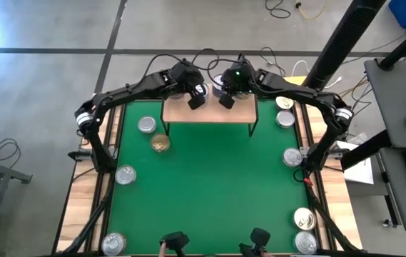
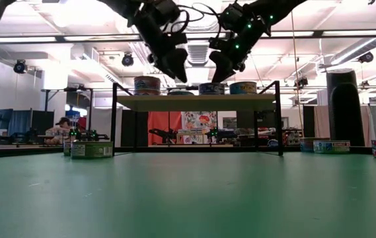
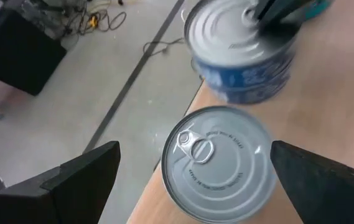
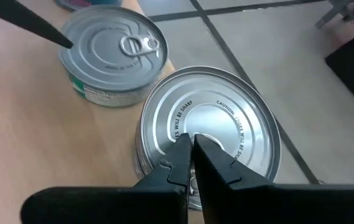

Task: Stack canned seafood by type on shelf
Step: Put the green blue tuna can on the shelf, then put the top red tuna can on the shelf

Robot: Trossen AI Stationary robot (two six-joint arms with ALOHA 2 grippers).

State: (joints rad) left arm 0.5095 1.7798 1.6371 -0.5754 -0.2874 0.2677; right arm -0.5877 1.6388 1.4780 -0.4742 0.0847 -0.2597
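The shelf point(image 1: 210, 113) stands at the table's far side and bears several cans of seafood. My left gripper point(image 3: 193, 152) hovers open above a silver can with a pull tab point(image 3: 217, 162) at the shelf's far edge. One finger stands on either side of that can, clear of it. Right beside it is a blue-sided can point(image 3: 245, 59), over which my right gripper point(image 4: 192, 142) is shut with its tips at the lid's middle. In the low view both grippers point(image 2: 174, 69) point(image 2: 224, 66) hang just above the shelf's cans point(image 2: 211, 88). My right gripper's shut fingertips point(image 4: 183, 146) come slanting down from the near side onto the middle of the blue-sided can's lid point(image 4: 217, 121). The can stands upright on the shelf. I cannot tell whether the tips touch the lid or stop just above it.
Loose cans stand on the green mat: silver point(image 1: 147, 126) and gold point(image 1: 160, 143) near the shelf's left leg, others point(image 1: 125, 174) point(image 1: 113, 244) down the left side, and several along the right edge point(image 1: 285, 118) point(image 1: 292, 157) point(image 1: 303, 218). The mat's middle point(image 1: 210, 185) is bare.
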